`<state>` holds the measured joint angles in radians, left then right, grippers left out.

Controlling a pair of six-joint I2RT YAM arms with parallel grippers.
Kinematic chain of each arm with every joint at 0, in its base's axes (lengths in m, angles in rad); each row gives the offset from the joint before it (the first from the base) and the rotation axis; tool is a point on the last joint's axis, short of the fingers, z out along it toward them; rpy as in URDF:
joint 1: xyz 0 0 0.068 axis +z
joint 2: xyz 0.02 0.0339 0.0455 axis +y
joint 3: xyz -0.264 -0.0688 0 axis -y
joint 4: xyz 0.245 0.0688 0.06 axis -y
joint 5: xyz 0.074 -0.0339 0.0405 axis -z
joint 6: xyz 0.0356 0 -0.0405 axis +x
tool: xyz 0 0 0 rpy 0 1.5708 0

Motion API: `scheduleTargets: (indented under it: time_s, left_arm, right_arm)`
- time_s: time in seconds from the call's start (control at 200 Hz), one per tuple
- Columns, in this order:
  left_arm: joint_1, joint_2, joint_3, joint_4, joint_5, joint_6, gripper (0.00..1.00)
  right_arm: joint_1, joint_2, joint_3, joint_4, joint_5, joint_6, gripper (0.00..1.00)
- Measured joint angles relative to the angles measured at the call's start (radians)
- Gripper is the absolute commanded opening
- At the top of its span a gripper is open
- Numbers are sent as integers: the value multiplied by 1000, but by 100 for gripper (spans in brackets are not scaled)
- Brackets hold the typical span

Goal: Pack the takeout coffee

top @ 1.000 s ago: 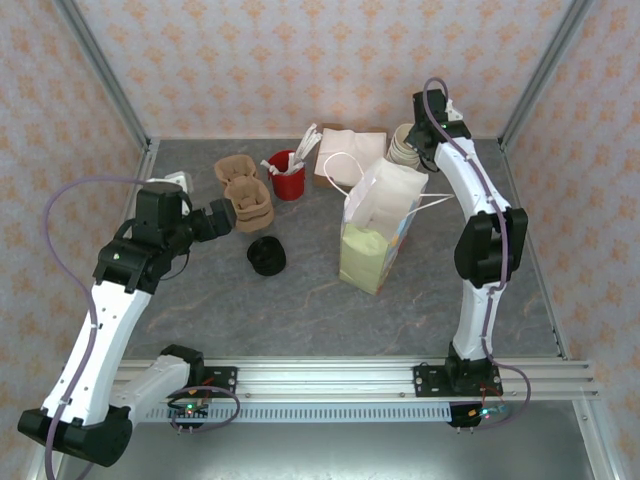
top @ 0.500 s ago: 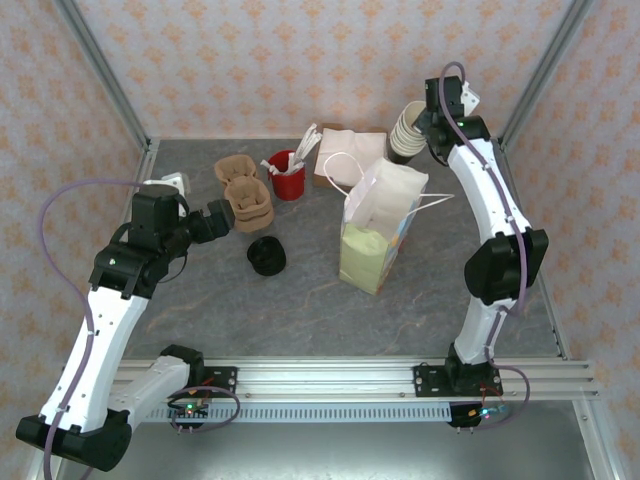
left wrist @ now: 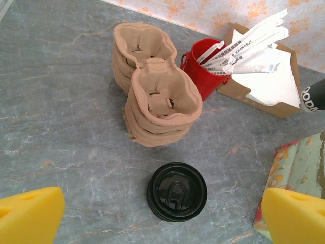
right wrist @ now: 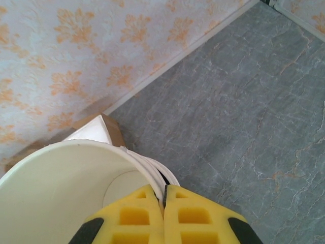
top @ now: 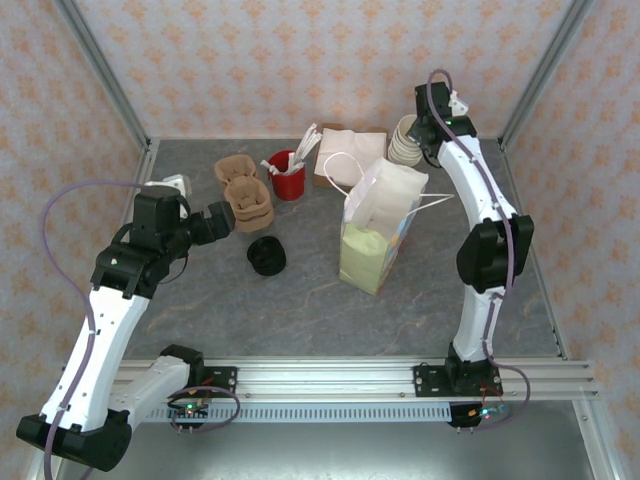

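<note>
Lid stack: short stack of glossy black plastic lids, the top one with a raised rim and a moulded tab in the middle.
Lid stack axis: upright on its base, axis vertical, lids facing up.
Lid stack place: on the grey marbled table, just in front of the stack of brown moulded-pulp carriers, left of the paper bag and apart from it.
Left gripper: yellow foam-like fingers spread wide, nothing between them gripped.
Lid stack versus left gripper: centred in the gap between the two fingers in the wrist view, lower than them, touching neither; from above, near the gripper and slightly to its right.
Right gripper: yellow ribbed pads pressed together, pinching the thin rim of the top cup in the stack of paper cups at the far right corner, well apart from the lid stack.
Paper bag: tall, pale, matte, creased, mouth open, white handles.
Red cup: smooth, holding white paper-wrapped sticks.
</note>
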<state>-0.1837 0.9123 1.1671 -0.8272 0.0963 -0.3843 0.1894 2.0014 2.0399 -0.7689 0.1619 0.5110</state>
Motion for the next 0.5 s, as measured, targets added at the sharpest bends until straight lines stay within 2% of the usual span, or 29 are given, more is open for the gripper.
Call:
scheduleTargets:
  time_s: [0.235, 0.5]
  left_arm:
    - [0, 5, -13, -1, 0, 0, 100]
    - [0, 8, -13, -8, 0, -1, 100]
  right_arm:
    - [0, 89, 89, -51, 0, -14, 5]
    - [0, 129, 131, -84, -1, -21, 15]
